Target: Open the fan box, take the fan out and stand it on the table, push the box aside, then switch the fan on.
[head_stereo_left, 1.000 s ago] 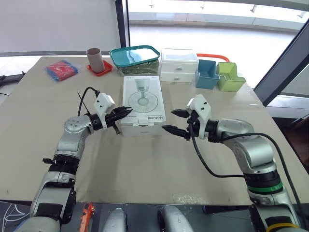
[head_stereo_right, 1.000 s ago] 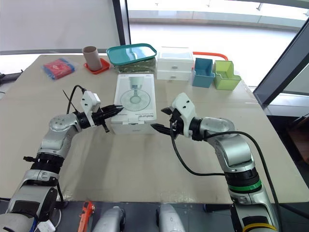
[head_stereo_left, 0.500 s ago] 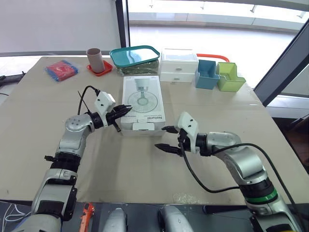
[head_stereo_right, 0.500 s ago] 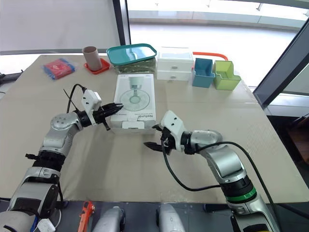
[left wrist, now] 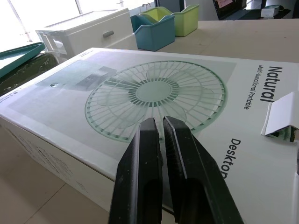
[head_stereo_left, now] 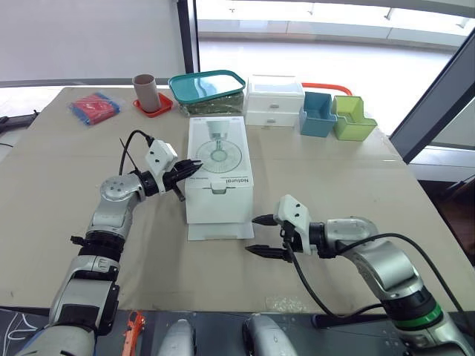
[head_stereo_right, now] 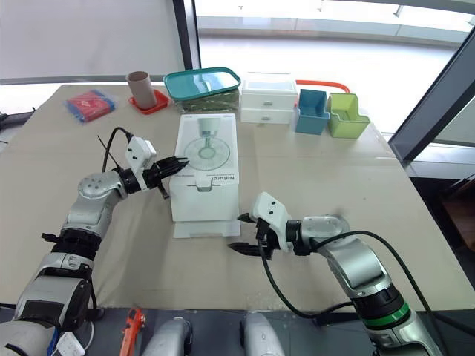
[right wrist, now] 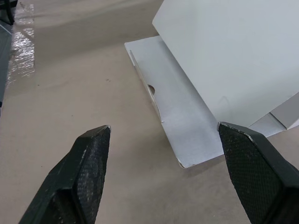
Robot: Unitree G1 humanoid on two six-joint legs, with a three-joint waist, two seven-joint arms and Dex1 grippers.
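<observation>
My right gripper [head_stereo_left: 251, 235] is released, jaws spread wide with nothing between them. It has come back toward me and down since a second ago, when it sat at the near right corner of the box [head_stereo_left: 219, 152]. It now hovers just above the tabletop [head_stereo_left: 334, 170], near the box's front end but clear of it.

What it leaves behind is the change that matters. The flap [head_stereo_left: 220, 231] at the box's near end was tucked shut a second ago and starting to lift half a second ago. It now lies folded out flat on the tabletop in front of the box. My right wrist view shows that flap with its small thumb notch, and the white end of the box rising behind it. I cannot tell whether that white panel is an inner flap or packing.

My left gripper [head_stereo_left: 194, 169] is clenched empty, fingers [left wrist: 149, 154] pressed together. Its tips still rest at the left edge of the box top, over the printed fan picture. It has held the box steady; the box sits where it was, mid-tabletop.

I judge the opening step begun but not finished. The fan is still inside, and I next need to clear that end panel.
</observation>
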